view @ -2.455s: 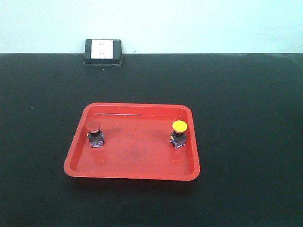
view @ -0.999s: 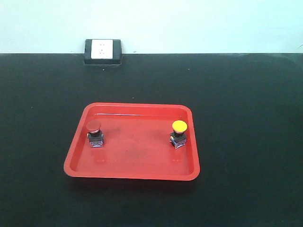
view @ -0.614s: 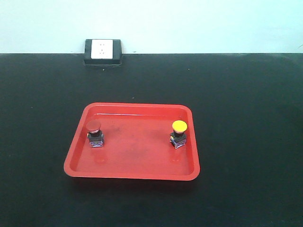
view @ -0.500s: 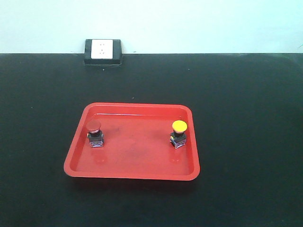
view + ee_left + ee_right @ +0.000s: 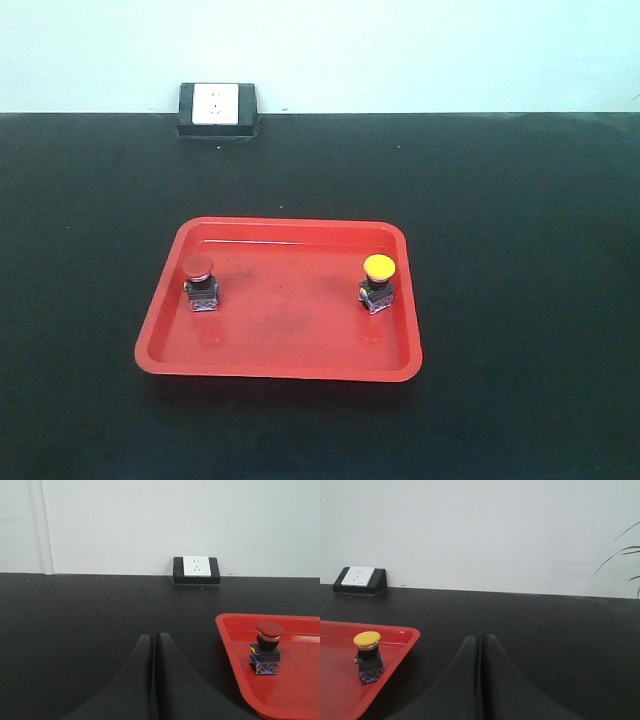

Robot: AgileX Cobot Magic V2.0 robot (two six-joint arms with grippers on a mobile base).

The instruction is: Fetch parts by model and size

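A red-capped push-button switch [image 5: 199, 281] stands upright at the left of a red tray [image 5: 280, 350]; it also shows in the left wrist view [image 5: 267, 647]. A yellow-capped switch [image 5: 378, 282] stands upright at the tray's right; it also shows in the right wrist view [image 5: 368, 656]. Both have dark bases with blue bottoms. My left gripper [image 5: 153, 639] is shut and empty, low over the black table left of the tray. My right gripper [image 5: 481, 639] is shut and empty, right of the tray. Neither gripper shows in the front view.
A black block with a white wall socket [image 5: 217, 108] sits at the table's back edge against the pale wall. The black tabletop [image 5: 520, 250] surrounds the tray. Green plant leaves [image 5: 626, 555] show at the far right.
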